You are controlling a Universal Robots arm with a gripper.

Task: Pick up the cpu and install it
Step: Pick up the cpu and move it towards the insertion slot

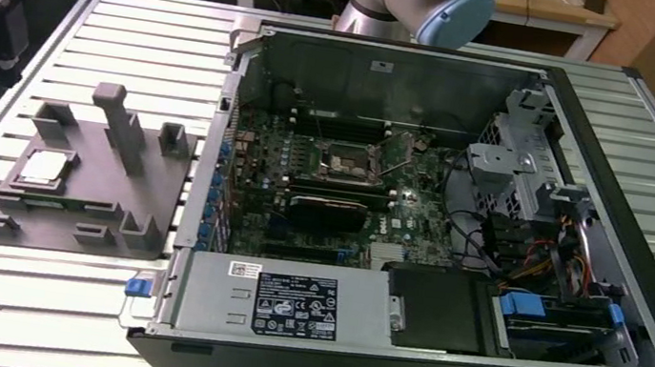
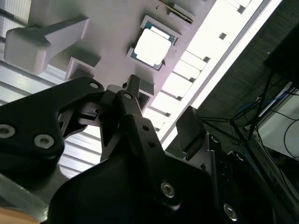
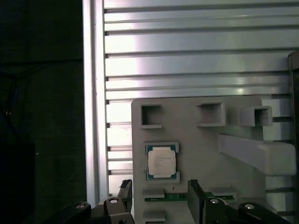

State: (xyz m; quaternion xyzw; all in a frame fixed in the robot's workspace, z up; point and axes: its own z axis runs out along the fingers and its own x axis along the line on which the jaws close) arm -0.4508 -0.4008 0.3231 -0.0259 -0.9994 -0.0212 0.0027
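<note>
One table (image 1: 27, 315): ribbed silvery aluminium slats.
One desktop computer case (image 1: 637, 169): black sheet metal, lying open on the table. It contains one green motherboard (image 1: 269, 137) with one square metal-framed socket (image 1: 350, 160).
One fixture block (image 1: 96, 189): matt grey plastic with upright posts and square pockets, beside the case toward the exterior view's left.
One gripper (image 3: 159, 186): black, seen in the first wrist view, two fingers spread wide with nothing between them, above the block and clear of the cpu.
One cpu (image 3: 161, 162): small flat square with a pale silvery top and green rim, seated in a recess of the block.
</note>
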